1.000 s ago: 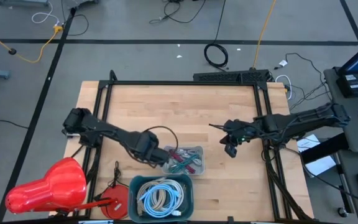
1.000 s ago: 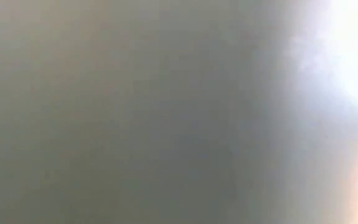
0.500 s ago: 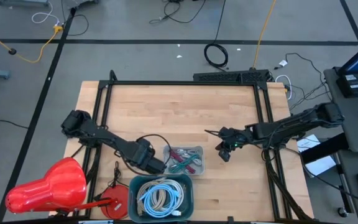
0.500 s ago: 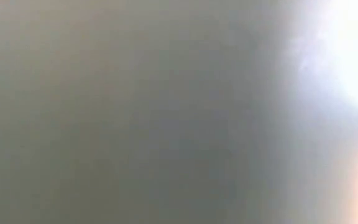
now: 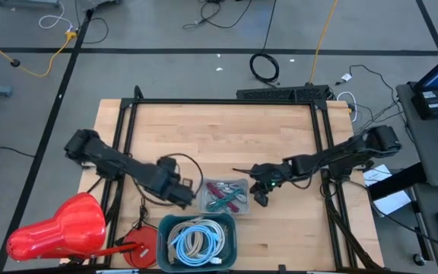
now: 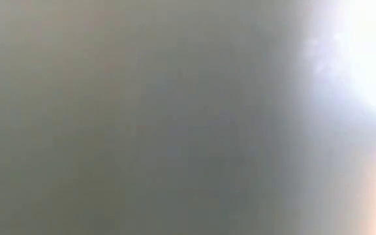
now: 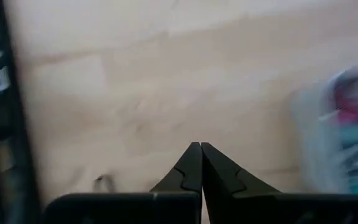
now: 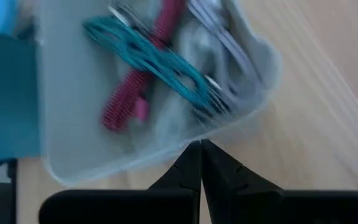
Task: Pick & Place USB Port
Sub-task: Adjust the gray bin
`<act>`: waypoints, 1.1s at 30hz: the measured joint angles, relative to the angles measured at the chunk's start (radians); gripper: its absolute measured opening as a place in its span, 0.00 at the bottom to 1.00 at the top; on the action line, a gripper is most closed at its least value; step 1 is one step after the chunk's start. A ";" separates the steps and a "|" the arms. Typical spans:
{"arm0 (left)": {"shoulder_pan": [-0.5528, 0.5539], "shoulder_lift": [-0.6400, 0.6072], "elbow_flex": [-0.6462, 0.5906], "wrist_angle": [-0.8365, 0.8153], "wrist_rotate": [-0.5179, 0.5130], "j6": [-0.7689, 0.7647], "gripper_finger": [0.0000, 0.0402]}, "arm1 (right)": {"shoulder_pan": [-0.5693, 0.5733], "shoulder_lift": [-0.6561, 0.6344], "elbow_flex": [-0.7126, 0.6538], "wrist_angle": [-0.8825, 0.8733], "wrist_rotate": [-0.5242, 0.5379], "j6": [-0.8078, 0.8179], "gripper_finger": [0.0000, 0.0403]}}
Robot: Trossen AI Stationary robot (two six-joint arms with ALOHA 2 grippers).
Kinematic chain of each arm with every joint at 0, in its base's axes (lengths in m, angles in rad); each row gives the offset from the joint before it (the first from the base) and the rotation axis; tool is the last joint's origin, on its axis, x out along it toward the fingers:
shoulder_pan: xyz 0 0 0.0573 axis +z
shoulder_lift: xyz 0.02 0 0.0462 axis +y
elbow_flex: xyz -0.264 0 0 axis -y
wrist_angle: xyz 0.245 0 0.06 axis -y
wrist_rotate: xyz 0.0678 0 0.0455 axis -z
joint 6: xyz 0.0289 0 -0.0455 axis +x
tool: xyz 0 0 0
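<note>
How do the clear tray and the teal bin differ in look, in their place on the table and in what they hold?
The clear tray is see-through and shallow; the teal bin is opaque and larger. The clear tray holds teal, red and grey cables; the teal bin holds white and pale blue coiled cables. The clear tray lies between the left gripper and right gripper; the teal bin sits at the table's front edge. Both are rectangular and hold cables.

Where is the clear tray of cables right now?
In the high view the clear tray sits near the table's front edge, just behind the teal bin, between the left gripper and the right gripper.
</note>
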 joint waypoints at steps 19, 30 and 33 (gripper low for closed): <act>0.021 -0.179 0.002 -0.003 -0.181 0.006 0.00 | -0.003 0.234 0.265 -0.081 -0.019 -0.156 0.00; -0.019 -0.179 0.002 -0.004 -0.179 -0.016 0.00 | -0.017 0.315 0.291 0.039 -0.059 -0.135 0.00; -0.019 -0.179 0.002 -0.004 -0.178 -0.016 0.00 | -0.025 0.316 0.318 0.040 -0.060 -0.156 0.00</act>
